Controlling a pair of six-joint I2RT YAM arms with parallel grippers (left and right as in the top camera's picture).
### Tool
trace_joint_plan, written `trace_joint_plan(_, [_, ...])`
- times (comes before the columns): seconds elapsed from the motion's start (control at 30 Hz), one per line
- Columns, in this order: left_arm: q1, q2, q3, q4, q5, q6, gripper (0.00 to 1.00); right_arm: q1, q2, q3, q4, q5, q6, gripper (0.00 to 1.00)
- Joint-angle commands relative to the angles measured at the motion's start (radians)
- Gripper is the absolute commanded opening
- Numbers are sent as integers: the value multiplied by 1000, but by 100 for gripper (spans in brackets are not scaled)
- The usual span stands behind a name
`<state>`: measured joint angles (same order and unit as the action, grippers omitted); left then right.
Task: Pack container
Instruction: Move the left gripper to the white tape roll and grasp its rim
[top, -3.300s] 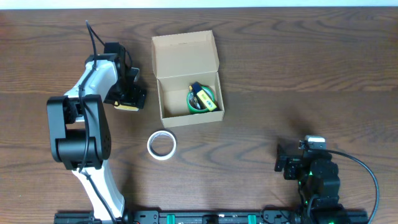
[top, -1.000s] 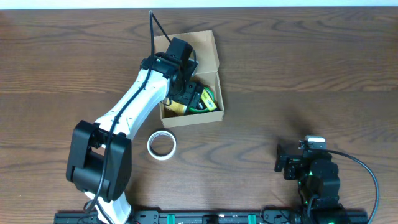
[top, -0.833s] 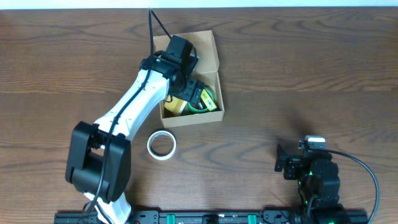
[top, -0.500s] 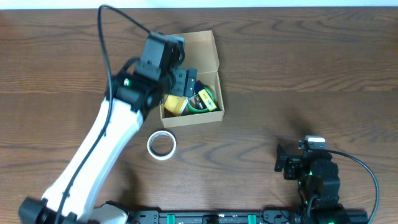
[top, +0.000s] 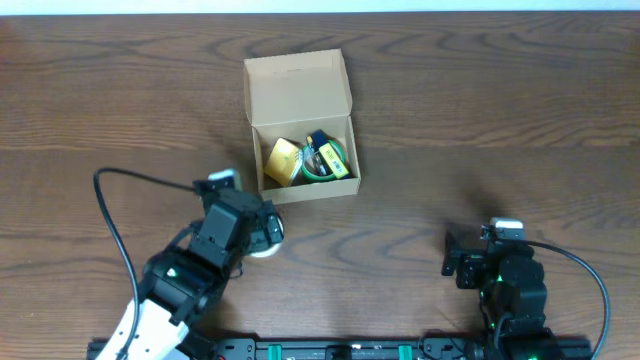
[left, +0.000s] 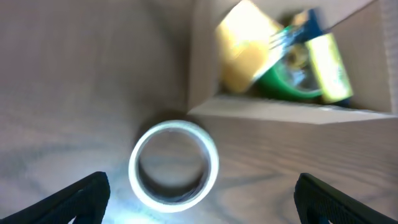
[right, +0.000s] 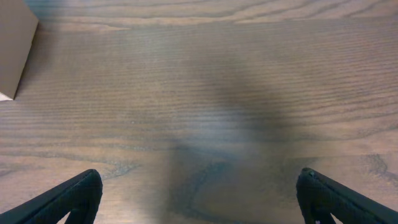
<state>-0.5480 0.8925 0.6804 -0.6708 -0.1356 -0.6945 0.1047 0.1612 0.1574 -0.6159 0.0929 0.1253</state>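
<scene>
Overhead view shows the left gripper (left: 199, 186) low at the left, fingers spread wide above a white tape roll (left: 176, 129) and pinching nothing. Just beyond stands the container (top: 297, 90), lid open, with a yellow pad (top: 282, 160) and a green roll (top: 326, 163) inside. The right gripper (right: 199, 177) is spread too, well apart.

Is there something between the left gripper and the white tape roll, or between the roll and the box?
Nothing visible. The white tape roll lies bare under the left gripper, its jaws open. The container stands open beside it; only its near wall must be cleared.
</scene>
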Motion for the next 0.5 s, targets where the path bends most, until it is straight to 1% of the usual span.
trace_joint_plan(0.0, [0, -2, -61, 6, -32, -199, 96, -6, -6, -1, -1, 1, 12, 99])
trace_joint_plan(0.1, [13, 8, -110, 9, -56, -348, 95, -6, -6, -1, -1, 1, 12, 99])
trace_joint_plan(0.27, [60, 67, -135, 10, -65, -569, 95, -6, -6, -1, -1, 1, 12, 99])
trace_joint_plan(0.37, [66, 124, -135, 30, -69, -662, 95, -6, -6, -1, -1, 0, 12, 99])
trace_joint_plan(0.4, [66, 169, -135, 53, -63, -698, 96, -6, -6, -1, -1, 1, 12, 99])
trace_joint_plan(0.47, [66, 238, -135, 108, -34, -723, 95, -6, -6, -1, -1, 0, 12, 99])
